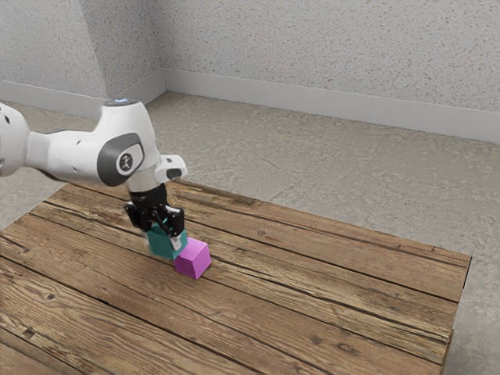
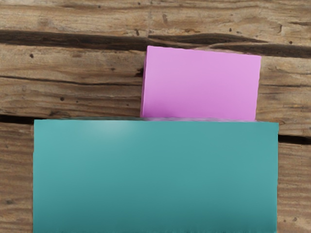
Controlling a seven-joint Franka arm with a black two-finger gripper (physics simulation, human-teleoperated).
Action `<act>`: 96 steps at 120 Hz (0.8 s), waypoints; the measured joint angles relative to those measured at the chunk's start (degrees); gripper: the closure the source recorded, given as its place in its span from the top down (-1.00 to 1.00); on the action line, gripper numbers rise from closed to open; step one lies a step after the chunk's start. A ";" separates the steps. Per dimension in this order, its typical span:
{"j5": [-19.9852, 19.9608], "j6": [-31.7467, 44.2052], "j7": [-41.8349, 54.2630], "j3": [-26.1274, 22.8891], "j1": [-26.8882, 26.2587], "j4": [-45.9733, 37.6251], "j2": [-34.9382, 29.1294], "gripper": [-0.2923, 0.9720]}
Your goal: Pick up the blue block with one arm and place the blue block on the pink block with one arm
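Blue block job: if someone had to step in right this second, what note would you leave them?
Jaws: shut on the blue block, gripping it from two sides.
Blue block: held close beside the pink block, on the exterior view's left of it, not on top.
Done: the grasp.
Left: raise it over the pink block, set it down on top, open the jaws.

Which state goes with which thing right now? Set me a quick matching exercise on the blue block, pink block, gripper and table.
Things:
1 blue block
2 pink block
3 gripper
4 table

States:
A wooden planks
B lying on the table, top bare
C shut on a block
D held, beside the other block

Pairs: 1-D, 2-B, 3-C, 4-A
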 joint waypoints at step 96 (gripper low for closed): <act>1.02 3.70 3.05 -1.62 -0.15 3.88 4.65 0.03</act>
